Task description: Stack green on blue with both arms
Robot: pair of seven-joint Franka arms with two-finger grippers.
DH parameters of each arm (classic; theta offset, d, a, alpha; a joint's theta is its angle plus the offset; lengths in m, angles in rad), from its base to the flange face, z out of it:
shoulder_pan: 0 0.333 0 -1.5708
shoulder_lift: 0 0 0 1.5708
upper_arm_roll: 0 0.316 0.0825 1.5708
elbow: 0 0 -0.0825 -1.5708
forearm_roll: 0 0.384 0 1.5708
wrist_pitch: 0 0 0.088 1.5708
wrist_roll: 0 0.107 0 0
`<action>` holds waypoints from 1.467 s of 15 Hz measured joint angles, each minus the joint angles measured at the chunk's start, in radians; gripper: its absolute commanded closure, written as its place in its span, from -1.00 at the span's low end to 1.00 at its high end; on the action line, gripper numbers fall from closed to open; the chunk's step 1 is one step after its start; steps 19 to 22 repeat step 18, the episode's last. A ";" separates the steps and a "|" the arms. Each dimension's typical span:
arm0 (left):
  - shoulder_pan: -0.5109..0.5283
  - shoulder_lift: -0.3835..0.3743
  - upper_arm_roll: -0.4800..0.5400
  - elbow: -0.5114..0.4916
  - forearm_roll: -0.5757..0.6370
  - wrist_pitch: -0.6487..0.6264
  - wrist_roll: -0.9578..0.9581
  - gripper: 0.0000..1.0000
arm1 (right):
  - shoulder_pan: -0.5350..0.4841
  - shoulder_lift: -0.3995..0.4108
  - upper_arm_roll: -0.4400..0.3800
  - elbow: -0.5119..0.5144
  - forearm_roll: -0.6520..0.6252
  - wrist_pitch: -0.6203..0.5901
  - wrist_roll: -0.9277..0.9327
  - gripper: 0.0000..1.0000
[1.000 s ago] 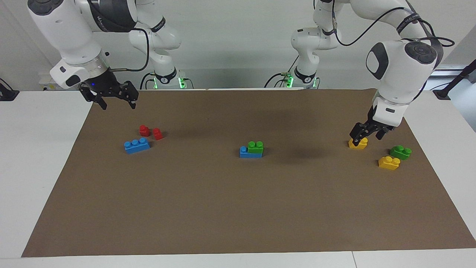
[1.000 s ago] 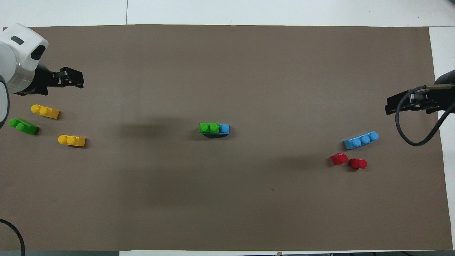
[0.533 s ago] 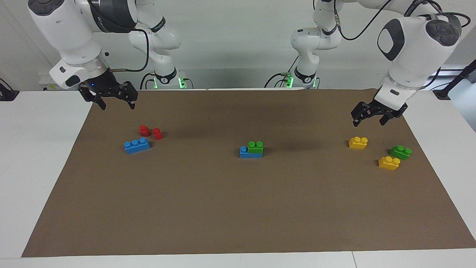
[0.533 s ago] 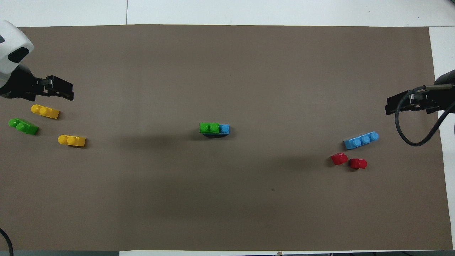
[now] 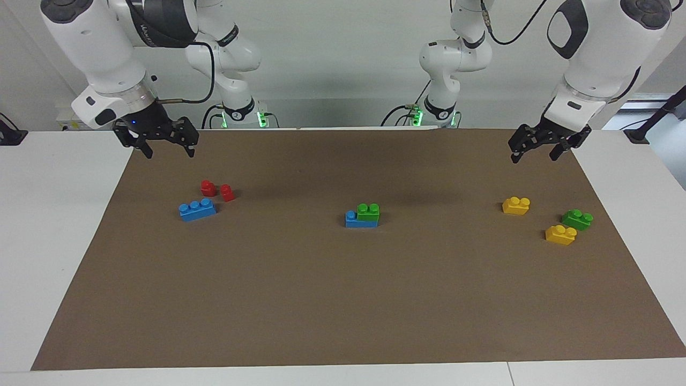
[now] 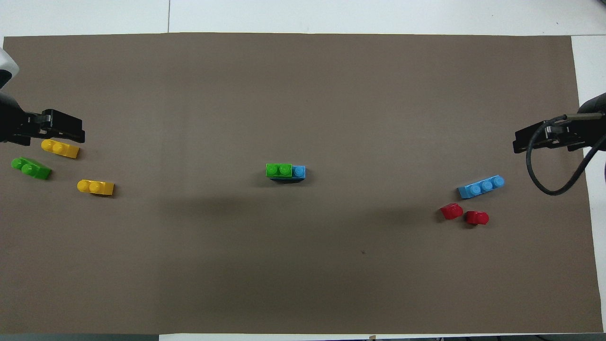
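Facing view: set high across the counter (image 5: 43,241), looking back at both arms; their bases stand at the top edge against the wall.
Overhead view: high above the robots' own end, looking forward and steeply down; only black gripper tips enter at the side edges.
Nearness: both stand well back, each taking in the whole brown mat (image 6: 303,265).
Shared ground: the mat and every brick on it, such as the green brick (image 5: 368,212) (image 6: 278,170) stacked at the middle.
Relation: half a turn apart, so ends swap between views.
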 measured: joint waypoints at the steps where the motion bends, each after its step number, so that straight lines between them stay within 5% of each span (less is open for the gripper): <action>1: 0.000 0.000 0.000 -0.001 0.000 0.000 0.000 -1.00 | 0.000 0.000 0.000 0.000 0.000 0.000 0.000 -1.00; 22: 0.000 0.000 0.001 -0.003 -0.015 -0.001 0.000 -1.00 | -0.001 0.002 0.000 -0.001 -0.002 -0.007 0.000 -1.00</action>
